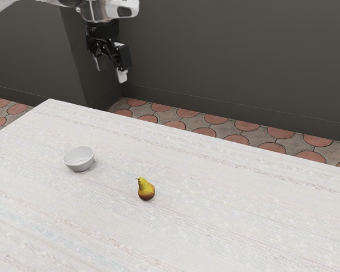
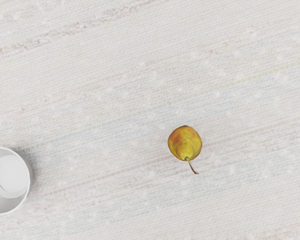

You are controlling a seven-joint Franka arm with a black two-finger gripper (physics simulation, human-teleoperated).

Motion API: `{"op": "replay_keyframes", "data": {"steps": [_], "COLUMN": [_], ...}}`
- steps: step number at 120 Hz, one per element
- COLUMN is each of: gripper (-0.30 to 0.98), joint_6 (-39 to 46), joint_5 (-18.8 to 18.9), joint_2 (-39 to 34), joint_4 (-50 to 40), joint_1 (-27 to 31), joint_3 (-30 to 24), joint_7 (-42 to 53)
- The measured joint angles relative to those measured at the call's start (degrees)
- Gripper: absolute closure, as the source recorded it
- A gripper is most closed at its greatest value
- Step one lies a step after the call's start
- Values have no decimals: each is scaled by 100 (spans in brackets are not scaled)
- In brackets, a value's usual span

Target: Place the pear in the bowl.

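"The black gripper [image 1: 111,73] hangs high, above the level of the table [image 1: 226,226], at the end of the white arm [image 1: 116,9]," says the first speaker. "How do its fingers stand?"

"Well parted, with a clear gap from one to the other," the second answers. "It has hold of nothing, and it points downward."

"And the pear [image 1: 146,190]?"

"On the table, outside the bowl [image 1: 79,160] and well apart from the gripper. It sits on its broad end, yellow toward the top and reddish brown below, its thin stem tipped toward the exterior view's left."

"Where does that put the bowl?"

"Apart from the pear, toward the exterior view's left and a little farther back. It is pale, round and upright, with its mouth facing up."

"Does the wrist view agree?"

"It does. It looks down on both: the pear with its stem sticking out past the body, and part of the bowl, cut by the picture's edge, its round inner floor showing. Bare tabletop lies between the two."

"What is the surface like?"

"Whitish, with a woven look and faint streaks of pink and blue. Behind it stands a dark grey wall [image 1: 232,62], over a floor of rounded reddish tiles [image 1: 248,126]."
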Motion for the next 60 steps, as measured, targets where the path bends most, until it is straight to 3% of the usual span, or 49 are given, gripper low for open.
{"op": "replay_keyframes", "data": {"steps": [12,28,38,60], "gripper": [0,0,0,0], "joint_6": [85,800,1411,2901], "joint_5": [282,166,-181,-1086], "joint_2": [-12,-40,39,338], "joint_4": [-149,-1533,-2530,-4001], "joint_1": [451,233,-190,-264], "joint_3": [-637,-564,-188,-57], "joint_7": [51,76,33,-213]}}
